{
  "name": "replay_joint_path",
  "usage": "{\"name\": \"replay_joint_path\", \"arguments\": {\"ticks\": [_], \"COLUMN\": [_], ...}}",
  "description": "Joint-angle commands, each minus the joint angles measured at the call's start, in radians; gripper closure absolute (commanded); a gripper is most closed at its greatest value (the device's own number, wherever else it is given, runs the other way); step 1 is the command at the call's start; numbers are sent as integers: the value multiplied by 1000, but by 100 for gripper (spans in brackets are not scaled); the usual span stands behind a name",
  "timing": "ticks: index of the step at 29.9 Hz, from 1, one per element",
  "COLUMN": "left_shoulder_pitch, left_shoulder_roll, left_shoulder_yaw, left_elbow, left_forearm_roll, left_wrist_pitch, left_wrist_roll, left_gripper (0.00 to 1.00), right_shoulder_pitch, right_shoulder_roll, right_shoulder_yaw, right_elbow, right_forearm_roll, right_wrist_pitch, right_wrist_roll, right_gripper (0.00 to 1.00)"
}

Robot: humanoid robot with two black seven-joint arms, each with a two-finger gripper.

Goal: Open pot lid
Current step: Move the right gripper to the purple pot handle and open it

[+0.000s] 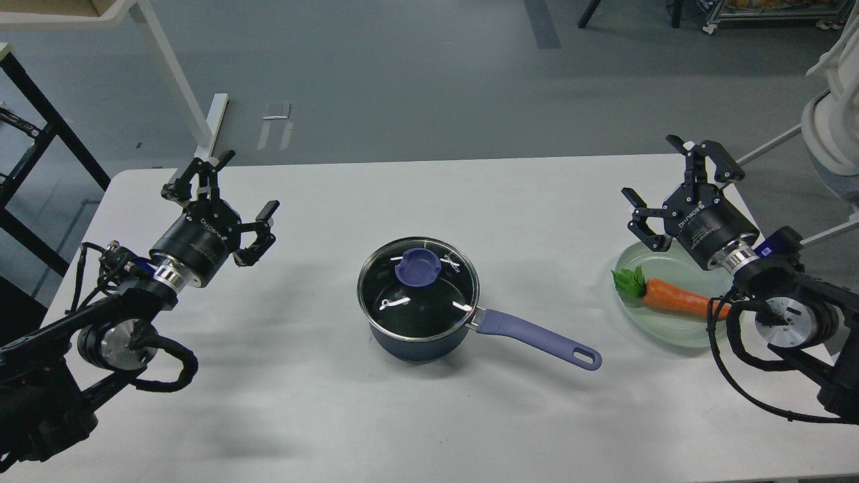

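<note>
The dark-blue pot stands in the middle of the white table, its long periwinkle handle pointing right and toward me. The clear glass lid rests flat on the pot, with its flat periwinkle knob near the far side. My left gripper hovers open over the table's left part, well away from the pot. My right gripper is open too, above the far edge of a plate on the right. Neither gripper holds anything.
A pale green glass plate at the right carries a toy carrot with green leaves. The table's far edge runs behind the grippers. A white table leg and a black frame stand on the floor at the far left.
</note>
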Motion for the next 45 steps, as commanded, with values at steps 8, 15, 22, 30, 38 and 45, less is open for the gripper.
{"name": "replay_joint_path", "arguments": {"ticks": [8,15,22,30,38,45], "left_shoulder_pitch": [9,4,-20,-25,-25,-24], "left_shoulder_roll": [23,48,47,53,73,83], "left_shoulder_yaw": [10,14,0,4,4,4], "left_elbow": [5,11,23,11,3,-13], "left_forearm_roll": [23,23,29,29,29,29], "left_wrist_pitch": [-6,-38,-55,-66,-66,-66], "left_wrist_roll": [2,0,0,0,0,0], "left_gripper": [1,1,1,1,1,1], "right_shoulder_pitch": [-8,52,139,202,377,576], "right_shoulder_roll": [-117,-408,-560,-559,-429,-272], "right_shoulder_yaw": [-9,6,-7,-119,-372,-590], "right_elbow": [88,384,656,688,677,609], "right_forearm_roll": [-52,-515,-1082,-1674,-1854,-1867], "right_wrist_pitch": [-2,-72,-195,-198,-198,-201], "right_wrist_roll": [0,0,0,0,0,0], "right_gripper": [0,0,0,0,0,1]}}
